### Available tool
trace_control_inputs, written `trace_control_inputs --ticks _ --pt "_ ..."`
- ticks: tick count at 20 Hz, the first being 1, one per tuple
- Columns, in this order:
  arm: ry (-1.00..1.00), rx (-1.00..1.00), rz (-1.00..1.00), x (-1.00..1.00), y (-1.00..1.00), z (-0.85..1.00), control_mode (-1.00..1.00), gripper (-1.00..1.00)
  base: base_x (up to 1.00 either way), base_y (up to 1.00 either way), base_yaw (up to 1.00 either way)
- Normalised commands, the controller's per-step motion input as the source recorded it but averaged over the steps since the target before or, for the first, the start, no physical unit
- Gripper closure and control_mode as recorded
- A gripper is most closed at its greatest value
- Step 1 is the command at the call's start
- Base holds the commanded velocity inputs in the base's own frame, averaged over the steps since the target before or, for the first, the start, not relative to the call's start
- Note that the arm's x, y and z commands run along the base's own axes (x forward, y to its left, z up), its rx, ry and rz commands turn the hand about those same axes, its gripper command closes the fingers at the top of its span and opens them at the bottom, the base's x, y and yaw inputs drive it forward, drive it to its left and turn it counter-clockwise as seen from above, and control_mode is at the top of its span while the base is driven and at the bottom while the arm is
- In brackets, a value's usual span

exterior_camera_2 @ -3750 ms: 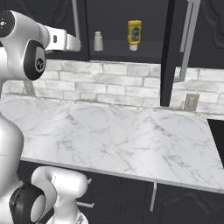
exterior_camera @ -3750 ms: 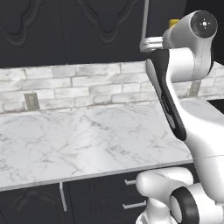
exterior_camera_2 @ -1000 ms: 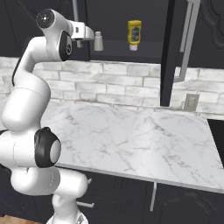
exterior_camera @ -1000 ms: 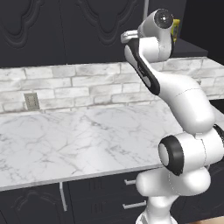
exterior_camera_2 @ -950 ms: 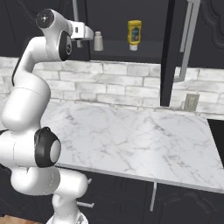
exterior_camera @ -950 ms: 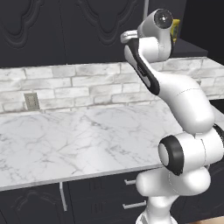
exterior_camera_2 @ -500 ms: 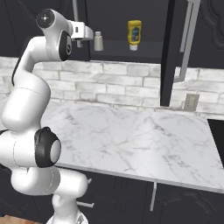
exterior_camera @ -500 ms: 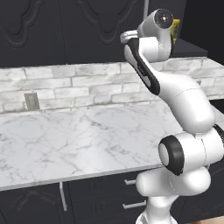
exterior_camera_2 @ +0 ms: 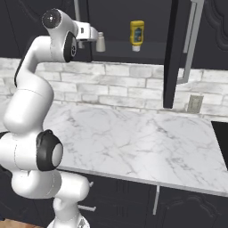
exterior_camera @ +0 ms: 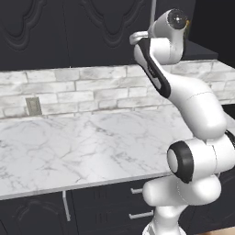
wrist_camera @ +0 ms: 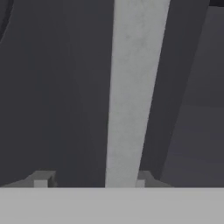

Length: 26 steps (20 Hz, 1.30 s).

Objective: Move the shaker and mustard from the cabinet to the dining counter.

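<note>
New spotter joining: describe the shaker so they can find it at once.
Look inside the open black cabinet above the brick backsplash. The shaker stands on its shelf at the gripper. It is small, grey-silver and round-topped, unlike the taller yellow mustard nearby.

**Rendered Home Kitchen**

Looked like a domestic kitchen, computer-rendered throughout. Marked as such by a long white countertop of grey-veined marble running along the wall, backed by a pale brick backsplash with an electrical outlet set into it. Fitted above with a black cabinet bearing ornate curved-panel doors and long silver bar handles. Stocked on the open cabinet shelf with a yellow mustard bottle and a small grey shaker, ordinary pantry goods. Finished below the countertop with dark drawer units carrying short silver pulls.
</note>
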Motion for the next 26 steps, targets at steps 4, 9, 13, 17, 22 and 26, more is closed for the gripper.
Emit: trace_control_inputs --ticks 4,9,13,17,22,26 --pt "0.00 0.05 0.00 0.22 -0.27 -0.25 -1.00 1.00 0.00 0.00 0.00" --pt "0.02 0.00 0.00 0.15 -0.02 -0.27 -1.00 1.00 0.00 0.00 0.00" --pt "0.01 0.00 0.00 0.00 0.00 0.00 -1.00 1.00 0.00 0.00 0.00" --pt "0.00 0.00 0.00 -0.58 0.00 0.00 -1.00 1.00 0.00 0.00 0.00" --pt "-0.03 0.00 0.00 -1.00 0.00 0.00 -1.00 1.00 0.00 0.00 0.00" --pt "-0.14 0.00 0.00 -1.00 0.00 0.00 -1.00 1.00 0.00 0.00 0.00"
